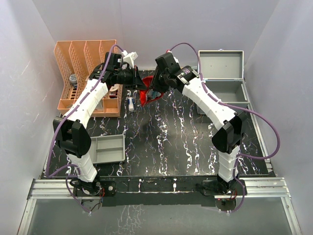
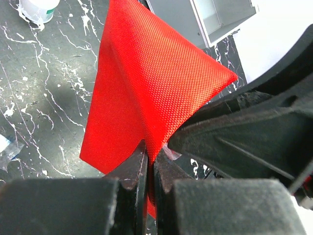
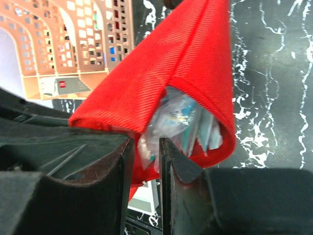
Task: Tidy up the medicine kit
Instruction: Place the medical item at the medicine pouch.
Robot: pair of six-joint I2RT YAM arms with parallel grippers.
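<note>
My left gripper [image 2: 150, 164] is pinched shut on a fold of the red pouch [image 2: 146, 83]. My right gripper [image 3: 146, 156] stands narrowly parted around clear packets [image 3: 181, 122] at the pouch's mouth; I cannot tell whether it grips them. The grey metal box [image 1: 221, 66] sits lid-open at the far right, well apart from both.

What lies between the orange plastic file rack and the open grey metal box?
Top view: left gripper and right gripper, both at a red fabric pouch.
</note>
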